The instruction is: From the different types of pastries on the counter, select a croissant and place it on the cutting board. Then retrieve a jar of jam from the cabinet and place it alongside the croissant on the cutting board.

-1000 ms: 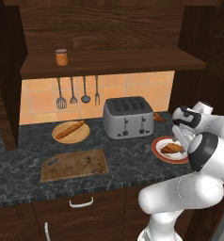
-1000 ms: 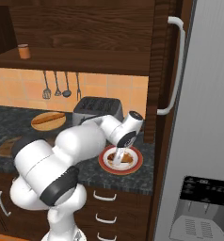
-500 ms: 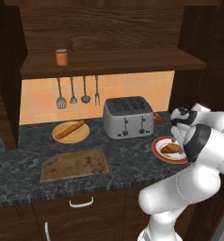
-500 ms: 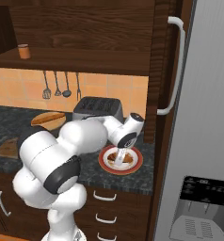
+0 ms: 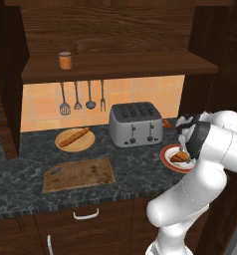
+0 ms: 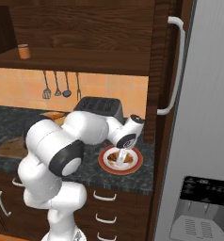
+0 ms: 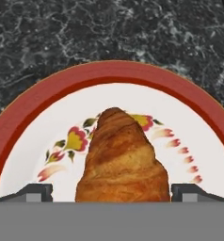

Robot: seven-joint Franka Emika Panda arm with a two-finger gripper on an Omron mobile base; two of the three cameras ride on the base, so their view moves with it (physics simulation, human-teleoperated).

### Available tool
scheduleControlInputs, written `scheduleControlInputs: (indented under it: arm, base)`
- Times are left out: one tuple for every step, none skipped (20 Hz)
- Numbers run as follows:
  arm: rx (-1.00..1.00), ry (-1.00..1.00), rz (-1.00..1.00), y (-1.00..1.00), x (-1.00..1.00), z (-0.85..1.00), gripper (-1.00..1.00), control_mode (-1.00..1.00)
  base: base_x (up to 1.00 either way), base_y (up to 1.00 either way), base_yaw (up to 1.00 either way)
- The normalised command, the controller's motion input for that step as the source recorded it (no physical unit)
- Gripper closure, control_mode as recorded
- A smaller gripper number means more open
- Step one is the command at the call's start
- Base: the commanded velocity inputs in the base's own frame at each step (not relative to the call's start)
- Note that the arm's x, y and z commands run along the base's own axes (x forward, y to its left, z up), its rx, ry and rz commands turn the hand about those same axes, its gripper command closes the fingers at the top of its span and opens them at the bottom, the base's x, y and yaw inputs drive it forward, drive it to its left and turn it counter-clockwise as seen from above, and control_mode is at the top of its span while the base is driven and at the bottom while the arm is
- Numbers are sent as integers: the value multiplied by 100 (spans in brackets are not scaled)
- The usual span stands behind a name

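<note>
The croissant (image 7: pixel 122 160) lies on a red-rimmed plate (image 7: pixel 48 94) painted with flowers, and the plate sits on the dark speckled counter (image 5: pixel 135 172) just right of the toaster (image 5: pixel 136 123). The gripper (image 7: pixel 111 195) hangs directly over the plate with its jaws spread wide, one fingertip (image 7: pixel 31 193) on each side of the croissant and white plate showing between each tip and the pastry; nothing is gripped. In the hand view the croissant's long axis runs up and away from the fingers, its narrow tip pointing toward the far rim. Beyond that rim lies bare counter. In the right base view the plate (image 6: pixel 132 165) lies close to the counter's front edge, with a tall dark cabinet side (image 6: pixel 156 94) just beyond it. Left of the toaster, the cutting board (image 5: pixel 79 174) lies flat near the front edge, bare counter around it. The jar of jam (image 5: pixel 65 60) stands on the cabinet shelf (image 5: pixel 120 64), above and left of the toaster.
</note>
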Motion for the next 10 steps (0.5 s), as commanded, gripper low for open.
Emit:
scheduleControlInputs:
  arm:
    - [0, 0, 0, -11, 19, -19, -100, -100]
    - [0, 0, 0, -11, 19, -20, -100, -100]
    - [0, 0, 0, -11, 19, -21, -100, -100]
    - [0, 0, 0, -11, 18, -23, -100, -100]
    - [0, 0, 0, -10, 19, -26, -100, -100]
    - [0, 0, 0, -9, 19, -29, -100, -100]
    - [0, 0, 0, -8, 20, -31, -100, -100]
    - [0, 0, 0, -6, 17, -33, -100, -100]
    - [0, 0, 0, 0, 14, -34, -100, -100]
    - [0, 0, 1, 0, 17, -35, 100, -100]
  base:
    - [0, 0, 0]
    - [0, 0, 0]
    - [0, 0, 0]
    - [0, 0, 0]
    - [0, 0, 0]
    - [0, 0, 0]
    - [0, 0, 0]
    - [0, 0, 0]
    - [0, 0, 0]
    - [0, 0, 0]
